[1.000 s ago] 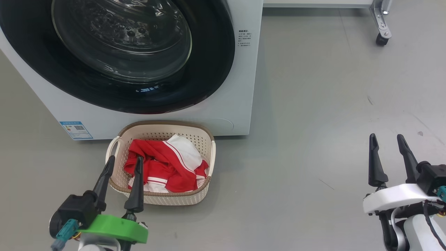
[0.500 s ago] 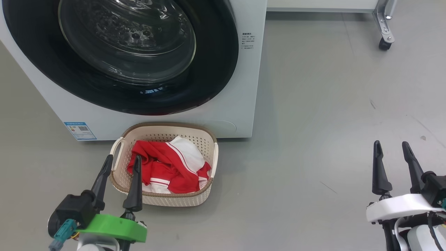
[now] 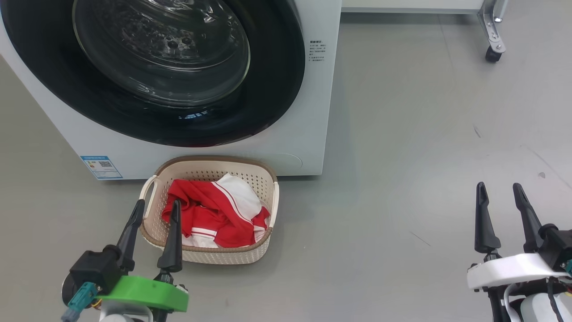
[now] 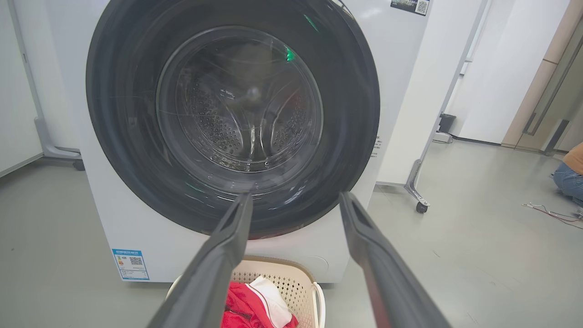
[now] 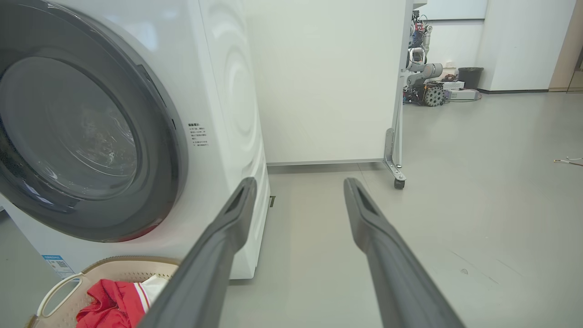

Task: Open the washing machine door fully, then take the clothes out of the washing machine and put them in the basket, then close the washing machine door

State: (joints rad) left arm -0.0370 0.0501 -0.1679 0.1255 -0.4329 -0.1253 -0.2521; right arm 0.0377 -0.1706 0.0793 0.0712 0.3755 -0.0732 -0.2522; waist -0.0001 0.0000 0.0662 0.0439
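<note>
The washing machine (image 3: 313,116) stands white at the upper left. The washing machine door (image 3: 161,53) lies shut against its front, black rim around a clear glass bowl, and it is also seen in the left wrist view (image 4: 232,114). On the floor in front of the machine sits the basket (image 3: 223,256), with the clothes (image 3: 214,214) inside as a red and white bundle. My left gripper (image 3: 157,205) hangs open at the basket's near left edge, holding nothing. Far to the right, my right gripper (image 3: 498,188) is open over bare floor.
A wheeled metal frame leg with a caster (image 3: 491,53) stands at the upper right beside a white panel. A person's knee and sleeve (image 4: 569,173) show low at the far right, with loose wires on the floor nearby. Grey floor spreads to the machine's right.
The head camera has shifted slightly, so the whole picture sits a little lower. Both grippers stay open and empty. The basket, clothes and door have not moved.
</note>
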